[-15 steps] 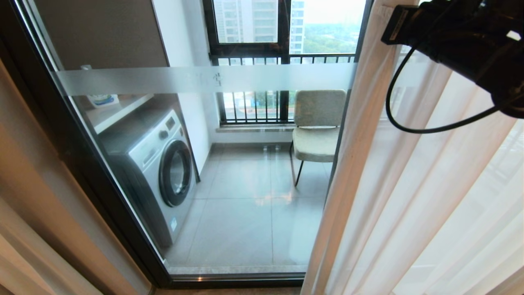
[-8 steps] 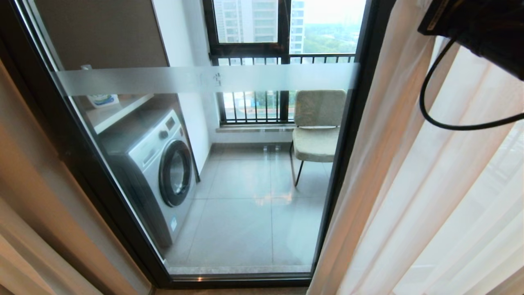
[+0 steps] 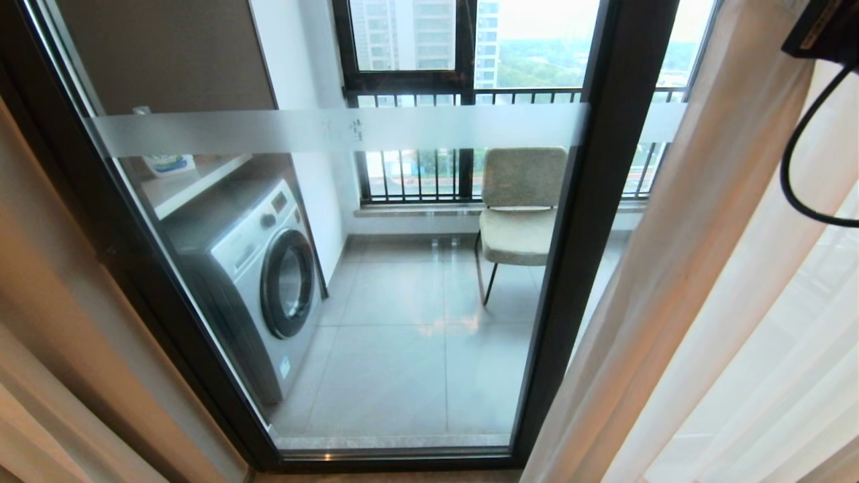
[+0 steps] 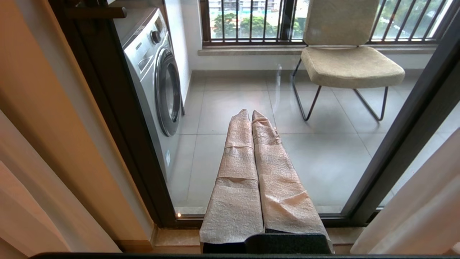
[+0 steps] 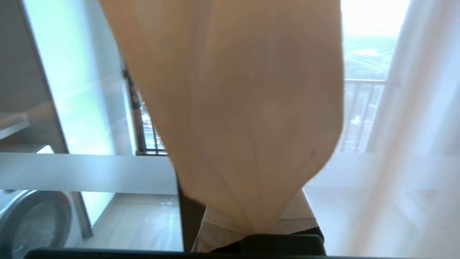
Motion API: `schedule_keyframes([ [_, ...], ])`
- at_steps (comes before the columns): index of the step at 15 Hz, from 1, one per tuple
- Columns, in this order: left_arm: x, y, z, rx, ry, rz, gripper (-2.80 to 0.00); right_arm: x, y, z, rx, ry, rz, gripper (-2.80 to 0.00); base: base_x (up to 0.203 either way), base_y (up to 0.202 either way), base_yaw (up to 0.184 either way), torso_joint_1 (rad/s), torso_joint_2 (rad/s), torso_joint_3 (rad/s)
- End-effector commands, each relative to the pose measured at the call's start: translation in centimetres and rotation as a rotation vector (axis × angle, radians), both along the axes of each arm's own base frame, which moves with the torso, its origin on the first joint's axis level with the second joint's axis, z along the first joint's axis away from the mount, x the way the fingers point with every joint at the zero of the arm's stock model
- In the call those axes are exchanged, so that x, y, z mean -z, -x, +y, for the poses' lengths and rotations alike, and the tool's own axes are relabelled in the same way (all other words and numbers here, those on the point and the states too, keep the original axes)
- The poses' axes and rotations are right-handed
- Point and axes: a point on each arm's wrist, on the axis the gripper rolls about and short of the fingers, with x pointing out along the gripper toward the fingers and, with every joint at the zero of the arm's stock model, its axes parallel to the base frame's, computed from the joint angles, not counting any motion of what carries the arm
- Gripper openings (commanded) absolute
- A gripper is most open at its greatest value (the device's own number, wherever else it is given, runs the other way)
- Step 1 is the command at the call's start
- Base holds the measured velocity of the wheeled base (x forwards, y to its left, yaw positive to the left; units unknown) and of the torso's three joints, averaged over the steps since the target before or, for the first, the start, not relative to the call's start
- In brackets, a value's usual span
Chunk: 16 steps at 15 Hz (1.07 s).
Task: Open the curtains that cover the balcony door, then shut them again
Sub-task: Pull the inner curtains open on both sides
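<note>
Head view looks down through balcony door (image 3: 590,221); both wrist views share its glass.

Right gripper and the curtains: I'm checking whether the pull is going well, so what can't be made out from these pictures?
- Right gripper, right wrist view: fingers buried under the curtains.
- Right arm, head view: cut off by the top corner.
- Curtain rail: above every view.
- Characters on the balcony door band: too small.
- Left gripper is shut and idle.
</note>
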Motion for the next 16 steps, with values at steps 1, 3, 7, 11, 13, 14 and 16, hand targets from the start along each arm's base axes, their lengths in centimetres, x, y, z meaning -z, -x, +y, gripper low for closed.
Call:
schedule_keyframes([
  [1,0.0,0.0,0.0,0.0,0.0,-0.001,-2.8,-0.3,1.8,-0.9,0.033,0.0,-0.019,-2.8,0.0,0.0,0.0,0.0,0.0,0.0],
  [3,0.0,0.0,0.0,0.0,0.0,-0.001,-2.8,-0.1,2.4,-1.0,0.036,0.002,-0.015,-2.8,0.0,0.0,0.0,0.0,0.0,0.0],
  [7,0.0,0.0,0.0,0.0,0.0,-0.001,-2.8,-0.1,2.7,-1.0,0.043,0.025,-0.018,-2.8,0.0,0.0,0.0,0.0,0.0,0.0],
  [11,0.0,0.0,0.0,0.0,0.0,-0.001,-2.8,-0.1,2.7,-1.0,0.048,0.024,-0.018,-2.8,0.0,0.0,0.0,0.0,0.0,0.0],
  [13,0.0,0.0,0.0,0.0,0.0,-0.001,-2.8,-0.2,3.0,-1.0,0.049,0.023,-0.022,-2.8,0.0,0.0,0.0,0.0,0.0,0.0],
  [14,0.0,0.0,0.0,0.0,0.0,-0.001,-2.8,-0.3,3.2,-1.0,0.049,0.023,-0.024,-2.8,0.0,0.0,0.0,0.0,0.0,0.0],
  [16,0.0,0.0,0.0,0.0,0.0,-0.001,-2.8,-0.4,3.3,-1.0,0.049,0.022,-0.026,-2.8,0.0,0.0,0.0,0.0,0.0,0.0],
])
